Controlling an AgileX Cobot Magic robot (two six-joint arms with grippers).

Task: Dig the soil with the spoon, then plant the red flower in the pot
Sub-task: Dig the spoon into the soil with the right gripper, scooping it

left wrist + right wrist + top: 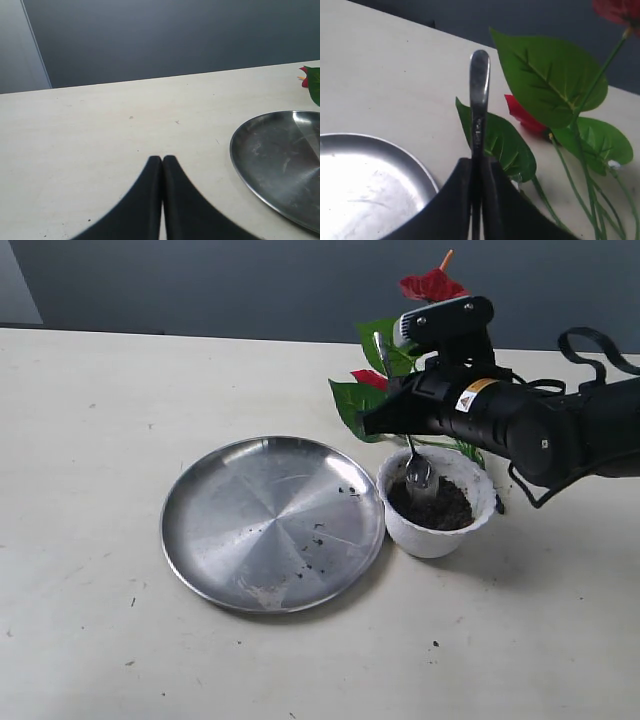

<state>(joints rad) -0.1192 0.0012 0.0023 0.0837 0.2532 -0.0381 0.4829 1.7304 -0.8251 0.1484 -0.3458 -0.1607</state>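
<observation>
Plainly the right gripper (476,167) pinches the spoon (413,462) by its handle so the bowl reaches down into the soil (432,508) in the pot (438,502) — the red flower (432,285) waits just behind — while the left gripper (162,159), pressed together, idles beside the plate (270,522).

soil (440,510): dark brown-black, crumbly
spoon (417,472): shiny silver
red flower (432,284): red blooms, orange spike, green veined leaves, thin green stems
pot (436,537): white, scalloped rim
steel plate (255,525): silver-grey, radial sheen, a few dark soil specks
table (90,420): off-white, faint speckling
right gripper (476,172): black
left gripper (162,162): black
arm label (473,392): yellow and white
backdrop (250,285): dull grey-blue
</observation>
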